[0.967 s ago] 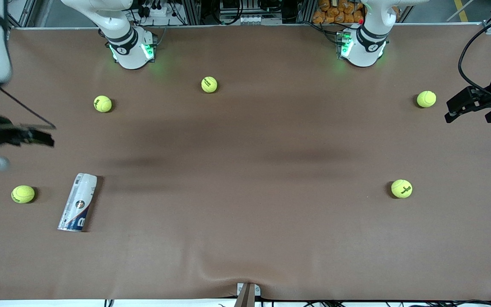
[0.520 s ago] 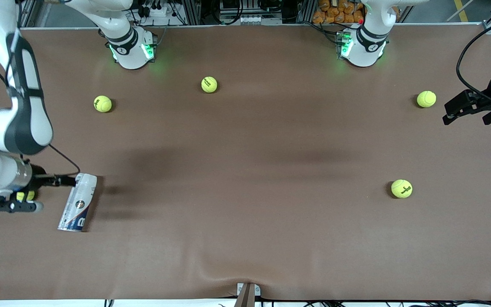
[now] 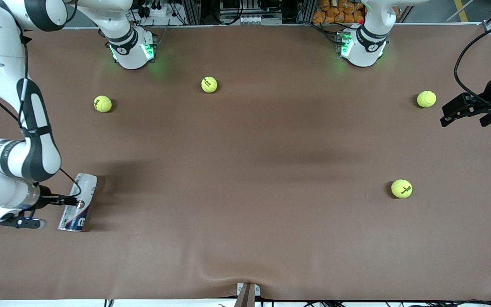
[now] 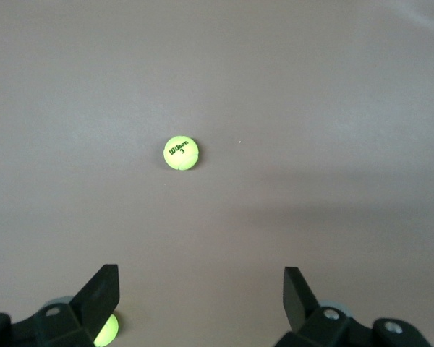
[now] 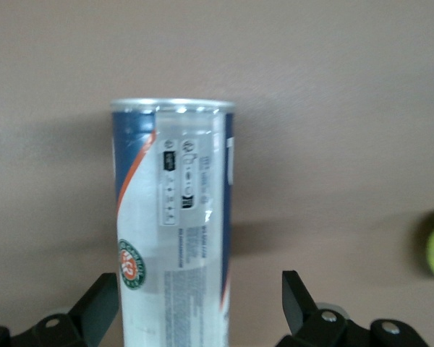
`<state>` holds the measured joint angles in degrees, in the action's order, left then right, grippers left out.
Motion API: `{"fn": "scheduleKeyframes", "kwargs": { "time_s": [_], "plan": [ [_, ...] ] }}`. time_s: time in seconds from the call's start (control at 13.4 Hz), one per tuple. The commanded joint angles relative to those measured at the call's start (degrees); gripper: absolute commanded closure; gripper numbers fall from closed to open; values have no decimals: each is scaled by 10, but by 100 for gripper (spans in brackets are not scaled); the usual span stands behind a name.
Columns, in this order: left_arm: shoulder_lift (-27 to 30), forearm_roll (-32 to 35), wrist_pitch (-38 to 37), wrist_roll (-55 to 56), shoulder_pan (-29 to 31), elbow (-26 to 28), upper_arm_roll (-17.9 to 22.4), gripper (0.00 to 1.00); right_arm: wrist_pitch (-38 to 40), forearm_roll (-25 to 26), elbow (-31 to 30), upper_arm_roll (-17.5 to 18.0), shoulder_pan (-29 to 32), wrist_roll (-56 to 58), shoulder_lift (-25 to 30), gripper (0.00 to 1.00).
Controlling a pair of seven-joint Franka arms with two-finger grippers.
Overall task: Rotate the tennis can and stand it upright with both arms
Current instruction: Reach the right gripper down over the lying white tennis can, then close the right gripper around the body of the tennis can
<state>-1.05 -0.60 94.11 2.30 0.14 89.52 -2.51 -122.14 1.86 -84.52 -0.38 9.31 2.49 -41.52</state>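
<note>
Right gripper [image 5: 201,307] sits low over the tennis can [image 3: 77,202], jaws spread wide with one finger on each side of the can body; I see no contact. The can lies on its side on the brown table [image 3: 245,170] toward the right arm's end. Left gripper [image 4: 201,296], jaws apart and empty, hangs above a tennis ball [image 4: 181,153] while its arm waits.

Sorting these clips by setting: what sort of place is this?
Most likely a robotics lab bench: two white arms bolted to a brown-covered table, cables and an equipment rack along its edge, and a tennis can with scattered tennis balls as props.
</note>
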Motion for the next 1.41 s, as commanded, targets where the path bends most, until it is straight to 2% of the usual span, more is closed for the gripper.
{"fn": "scheduleKeyframes", "kwargs": {
  "time_s": [0.0, 0.22, 0.67, 0.82, 0.89, 0.97, 1.34],
  "plan": [
    [-4, 3, -7, -7, 1, -5, -2, 0, 3, -14, 6, 6, 3, -1, -15, 0],
    [-7, 3, -7, -7, 1, -5, -2, 0, 5, -14, 1, 7, 6, 1, -34, 0],
    [-11, 3, -7, -5, -1, -5, -2, 0, 1, -16, -21, 8, 3, 1, -35, 0],
    [-11, 3, -7, -5, -1, -5, -2, 0, -15, -34, -21, 8, 6, 1, -36, 0],
    [-11, 2, -7, -5, -1, -5, -2, 0, -23, -44, -21, 7, 8, 2, -37, 2],
    [-11, 2, -7, -5, -1, -5, -2, 0, -23, -44, -21, 8, 7, 2, -36, 9],
    [-15, 3, -7, -3, -2, -4, -2, 0, -21, -42, 1, 8, -2, 58, -24, 7]
  ]
}}
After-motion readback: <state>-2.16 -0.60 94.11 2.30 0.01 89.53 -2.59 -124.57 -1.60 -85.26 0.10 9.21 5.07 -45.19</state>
